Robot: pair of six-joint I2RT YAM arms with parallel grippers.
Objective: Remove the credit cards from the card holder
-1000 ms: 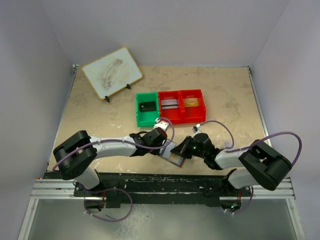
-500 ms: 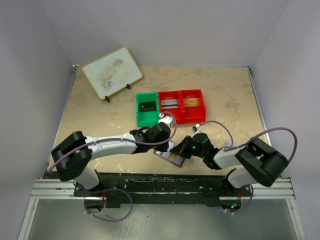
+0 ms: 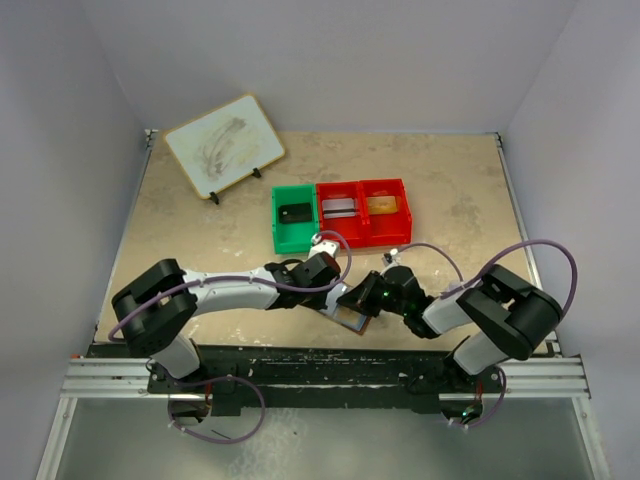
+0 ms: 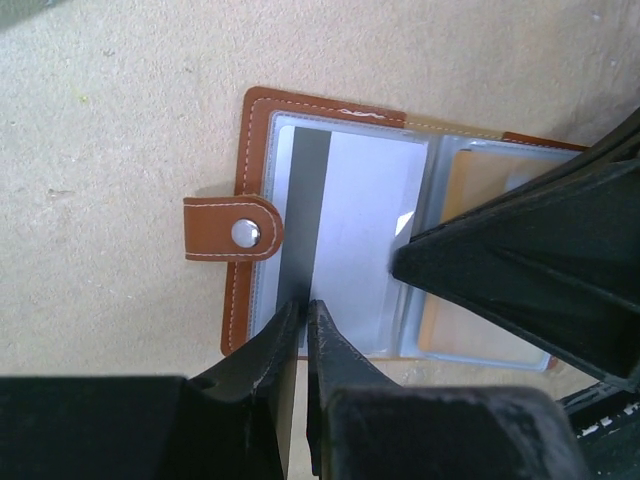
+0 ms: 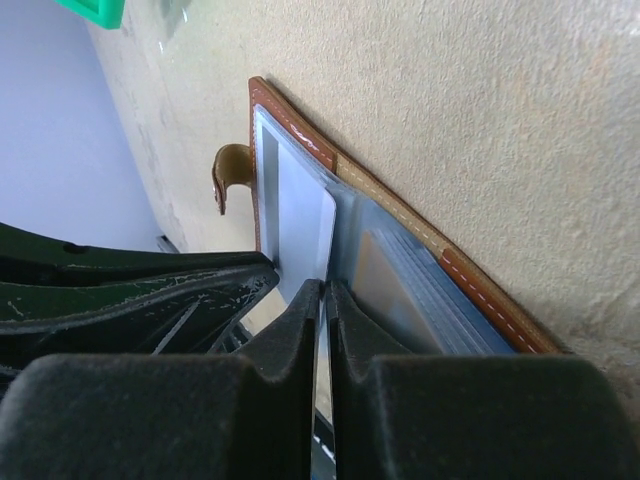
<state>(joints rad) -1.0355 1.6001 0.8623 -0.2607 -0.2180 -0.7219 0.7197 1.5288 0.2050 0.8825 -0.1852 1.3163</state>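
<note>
The card holder (image 3: 350,318) lies open on the table near the front edge, brown leather rim (image 4: 258,130) and snap tab (image 4: 225,228) showing. A pale credit card (image 4: 350,230) with a dark stripe sits in its left clear sleeve. My left gripper (image 4: 303,308) is at that card's near edge, jaws almost together, pinching it. My right gripper (image 5: 322,290) comes in from the other side, and its fingers (image 4: 520,250) are closed on a thin clear sleeve at the middle fold. An orange card (image 5: 385,280) sits in the stacked right sleeves. In the top view both grippers (image 3: 335,298) (image 3: 360,300) meet over the holder.
A green bin (image 3: 279,230) holding a dark item and a two-part red bin (image 3: 362,232) stand just behind the grippers. A small whiteboard (image 3: 223,145) leans at the back left. The table's front edge is right beside the holder.
The left gripper lifted a little toward the bins half a second ago, then dropped back onto the holder. The right forearm swung slightly; its fingers stayed at the fold.
</note>
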